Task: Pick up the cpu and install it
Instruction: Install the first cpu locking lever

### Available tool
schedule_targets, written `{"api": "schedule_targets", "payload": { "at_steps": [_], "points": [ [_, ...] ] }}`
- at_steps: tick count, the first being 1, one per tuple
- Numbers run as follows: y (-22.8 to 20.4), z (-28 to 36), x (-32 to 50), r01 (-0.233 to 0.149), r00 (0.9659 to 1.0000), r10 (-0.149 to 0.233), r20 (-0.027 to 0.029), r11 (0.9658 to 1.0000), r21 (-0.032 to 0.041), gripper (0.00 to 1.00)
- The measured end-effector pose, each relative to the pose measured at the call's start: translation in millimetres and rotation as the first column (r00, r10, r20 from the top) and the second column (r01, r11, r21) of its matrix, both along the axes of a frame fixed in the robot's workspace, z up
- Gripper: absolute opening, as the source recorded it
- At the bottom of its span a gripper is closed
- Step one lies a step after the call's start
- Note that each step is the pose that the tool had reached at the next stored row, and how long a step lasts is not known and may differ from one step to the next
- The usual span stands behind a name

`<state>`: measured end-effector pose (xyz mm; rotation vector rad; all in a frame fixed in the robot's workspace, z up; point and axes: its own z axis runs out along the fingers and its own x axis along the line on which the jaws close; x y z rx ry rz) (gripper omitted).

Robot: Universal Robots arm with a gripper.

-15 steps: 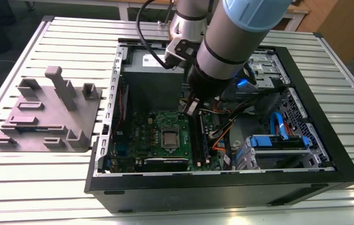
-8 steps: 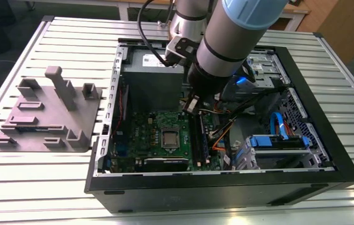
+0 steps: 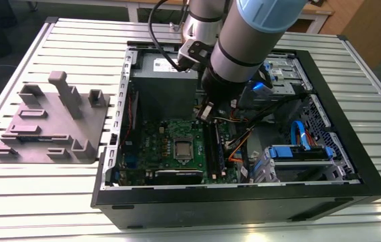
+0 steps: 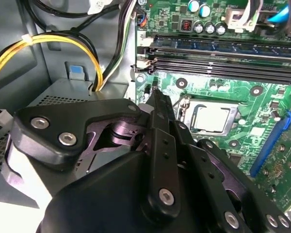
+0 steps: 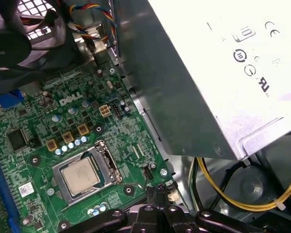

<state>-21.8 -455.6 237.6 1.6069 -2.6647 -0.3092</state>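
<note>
- Down inside the open computer case (image 3: pixel 240 199), the cpu (image 4: pixel 212 119) lay flat in its socket on the green motherboard (image 5: pixel 39 126), framed by a metal bracket; it showed in both wrist views (image 5: pixel 81 175) and in the exterior view (image 3: pixel 182 149).
- The gripper (image 4: pixel 157 104) hung above the board with its black fingers pressed together and nothing between them, their tips near the socket's corner but apart from the chip.
- That chip looked light, thin and rigid: a smooth, dull silver lid with a pale rim, likely slippery on top and fragile underneath.
- My read: only the thin opposite edges offer a hold, never the flat face.
- Around it: ribbed dark memory slots (image 4: pixel 223 68), yellow cables (image 4: pixel 43 46), and the power supply box (image 5: pixel 218 73) in matte grey sheet metal.
</note>
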Motion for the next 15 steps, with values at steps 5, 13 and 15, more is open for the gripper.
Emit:
{"api": "schedule_targets", "payload": {
  "at_steps": [5, 13, 15],
  "points": [
    [0.7, -0.9, -5.4, -0.005, 1.0, 0.005, -0.0001, 1.0, -0.0003, 0.11],
    [-3.3, -1.1, -6.9, -0.027, 0.9996, 0.027, -0.0001, 0.9996, -0.0054, 0.11],
    [-3.9, -1.3, -7.4, -0.048, 0.9989, 0.048, 0.0, 0.9989, -0.0052, 0.11]
  ]
}}
